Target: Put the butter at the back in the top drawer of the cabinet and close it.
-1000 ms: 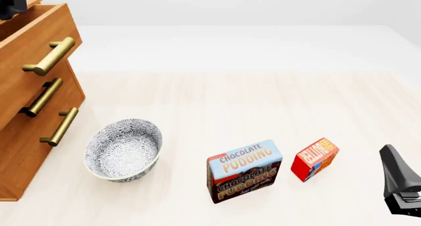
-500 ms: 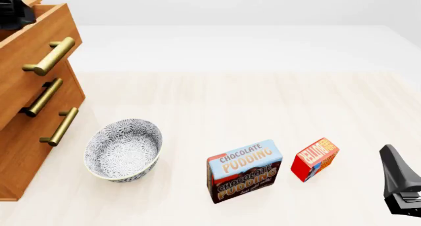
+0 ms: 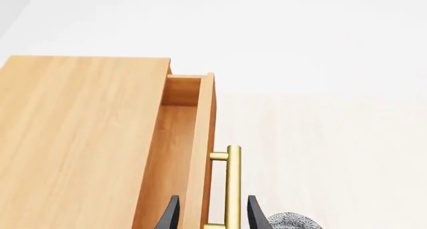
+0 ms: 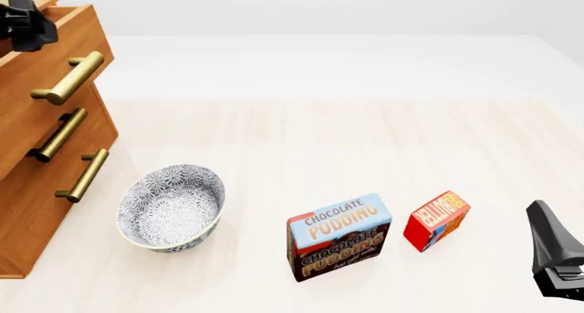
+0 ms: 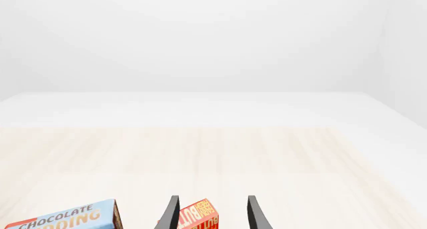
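Left claw (image 3: 210, 216) open, still above and short of top drawer (image 3: 193, 154) handle (image 3: 232, 184): close squarely, pull straight. Right claw (image 5: 210, 214) open to the right of butter (image 5: 199, 216).

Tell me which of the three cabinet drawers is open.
The top drawer: it is pulled out past the cabinet top, showing a gap into its inside, and the left gripper is above its handle. The two lower drawers sit further back.

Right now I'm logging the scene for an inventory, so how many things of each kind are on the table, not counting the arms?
Cabinets: 1, the wooden cabinet with three drawers
Bowls: 1, the patterned bowl
Boxes: 2, the pudding box and the butter
Total: 4
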`<state>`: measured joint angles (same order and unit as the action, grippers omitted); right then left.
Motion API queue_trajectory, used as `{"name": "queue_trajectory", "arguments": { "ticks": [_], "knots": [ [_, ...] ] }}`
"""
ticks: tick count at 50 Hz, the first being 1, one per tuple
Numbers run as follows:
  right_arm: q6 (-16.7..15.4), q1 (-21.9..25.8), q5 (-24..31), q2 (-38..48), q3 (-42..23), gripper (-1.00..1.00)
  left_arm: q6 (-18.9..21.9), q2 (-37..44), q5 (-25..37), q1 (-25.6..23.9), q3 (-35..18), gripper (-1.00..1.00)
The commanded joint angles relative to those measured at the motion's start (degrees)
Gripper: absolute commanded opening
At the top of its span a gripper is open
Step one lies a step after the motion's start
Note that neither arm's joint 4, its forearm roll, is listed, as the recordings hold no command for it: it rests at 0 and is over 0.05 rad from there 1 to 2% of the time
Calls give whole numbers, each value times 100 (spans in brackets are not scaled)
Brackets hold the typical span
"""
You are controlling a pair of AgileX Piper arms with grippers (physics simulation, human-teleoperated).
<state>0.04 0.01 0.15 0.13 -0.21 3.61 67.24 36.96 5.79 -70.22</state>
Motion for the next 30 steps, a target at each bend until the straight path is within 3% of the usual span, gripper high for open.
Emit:
{"name": "queue_trajectory", "arguments": {
  "ticks": [1, 30],
  "knots": [
    [0, 1, 0, 0, 0, 100, -60, 106, -145, 10, 138, 100],
    [-1, 1, 1, 0, 0, 100, -99, 300, -339, 32, 328, 100]
  ]
}}
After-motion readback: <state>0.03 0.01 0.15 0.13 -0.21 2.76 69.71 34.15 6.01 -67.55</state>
